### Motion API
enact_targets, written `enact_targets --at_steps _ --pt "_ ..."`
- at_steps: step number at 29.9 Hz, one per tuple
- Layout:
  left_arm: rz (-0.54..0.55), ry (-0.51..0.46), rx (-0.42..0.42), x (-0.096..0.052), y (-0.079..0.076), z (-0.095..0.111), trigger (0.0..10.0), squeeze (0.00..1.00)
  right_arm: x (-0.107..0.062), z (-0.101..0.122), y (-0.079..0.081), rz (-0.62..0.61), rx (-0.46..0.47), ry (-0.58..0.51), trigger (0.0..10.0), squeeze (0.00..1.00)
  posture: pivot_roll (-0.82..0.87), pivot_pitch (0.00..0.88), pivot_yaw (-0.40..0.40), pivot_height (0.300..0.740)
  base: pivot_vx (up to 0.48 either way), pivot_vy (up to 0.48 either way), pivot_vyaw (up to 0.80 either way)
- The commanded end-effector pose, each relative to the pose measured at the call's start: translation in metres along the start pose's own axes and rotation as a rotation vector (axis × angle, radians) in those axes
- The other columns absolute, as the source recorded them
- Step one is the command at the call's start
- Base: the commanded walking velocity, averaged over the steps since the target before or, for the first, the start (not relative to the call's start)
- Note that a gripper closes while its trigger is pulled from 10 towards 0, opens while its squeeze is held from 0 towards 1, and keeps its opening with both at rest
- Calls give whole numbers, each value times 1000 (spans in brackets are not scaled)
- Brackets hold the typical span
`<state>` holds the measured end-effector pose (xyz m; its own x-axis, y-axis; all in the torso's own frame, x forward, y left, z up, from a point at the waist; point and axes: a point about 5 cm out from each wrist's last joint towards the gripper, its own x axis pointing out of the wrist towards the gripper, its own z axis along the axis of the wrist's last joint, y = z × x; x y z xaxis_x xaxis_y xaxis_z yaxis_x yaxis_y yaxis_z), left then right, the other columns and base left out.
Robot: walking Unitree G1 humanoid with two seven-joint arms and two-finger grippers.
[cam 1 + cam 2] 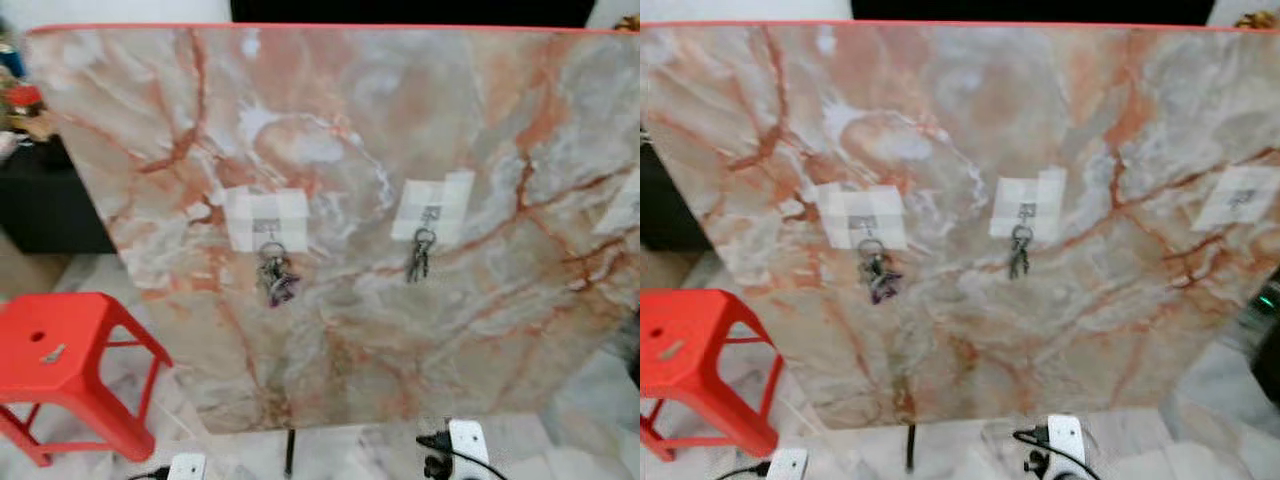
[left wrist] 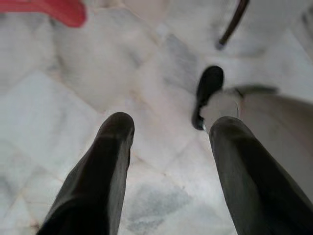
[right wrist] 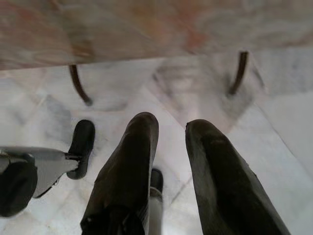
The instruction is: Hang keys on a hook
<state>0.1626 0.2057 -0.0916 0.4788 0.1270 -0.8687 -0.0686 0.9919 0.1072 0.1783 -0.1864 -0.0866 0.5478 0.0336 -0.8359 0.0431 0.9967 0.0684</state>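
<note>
Before me stands a large marble-patterned panel (image 1: pixel 380 230), pink and grey with rust-coloured veins and a thin red top edge, leaning back a little. I count three white tape patches on it in the right eye view, each with a small hook: the left patch (image 1: pixel 266 218), the middle patch (image 1: pixel 432 208), and the right patch (image 1: pixel 1238 197) near the panel's edge. Two bunches of keys hang there: the left key bunch (image 1: pixel 275 274), with something purplish among the keys, dangles from the left patch's hook, and the second key bunch (image 1: pixel 421 256), darker and slimmer, hangs from the middle one. I cannot make out anything hanging on the right patch. To my left, beside the panel's lower corner, stands one red plastic stool (image 1: pixel 62 360) with a small pale object lying on its seat, too blurred to identify. Over the white marble floor (image 2: pixel 73 98) below the panel I see my grippers' two white housings, one (image 1: pixel 466 440) with a black plug and cable, the other (image 1: pixel 186 466) near the stool. My left hand (image 2: pixel 168 134) hangs low over the floor, fingers well apart and holding nothing. My right hand (image 3: pixel 171 127) also points at the floor near the panel's thin dark legs (image 3: pixel 78 85), its fingers slightly apart with a narrow gap, nothing between them.
</note>
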Motion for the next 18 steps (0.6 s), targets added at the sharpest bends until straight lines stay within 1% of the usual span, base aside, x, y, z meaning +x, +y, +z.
enact_targets --at_steps 1,7,11,14,15,16,18 --pt "-10 42 3 -1 -7 -11 10000 0 -1 -2 -2 -3 -7 8 10000 0 69 0 -51 740 0 0 800" --pt "-13 46 -1 -1 -12 -12 10000 0 -1 -5 -2 -2 -18 20 10000 0 62 0 -52 740 0 0 800" --pt "-14 46 -1 -1 -12 -13 10000 0 -1 -7 -2 -6 -20 24 10000 0 49 0 -46 740 0 0 800" --pt "-11 48 3 -1 -8 -13 10000 0 -1 -7 -2 -7 -17 24 10000 0 47 0 -42 740 0 0 800" --pt "-3 48 4 -1 0 -14 10000 0 -1 -8 -1 -10 -6 22 10000 0 46 0 -42 740 0 0 638" --pt "1 48 5 -2 3 -14 10000 0 -1 -8 -1 -11 -2 21 10000 0 47 0 -43 740 0 0 638" --pt "11 55 4 -3 12 -19 10000 0 -1 -8 -1 -11 2 22 10000 0 47 0 -43 740 0 0 0"
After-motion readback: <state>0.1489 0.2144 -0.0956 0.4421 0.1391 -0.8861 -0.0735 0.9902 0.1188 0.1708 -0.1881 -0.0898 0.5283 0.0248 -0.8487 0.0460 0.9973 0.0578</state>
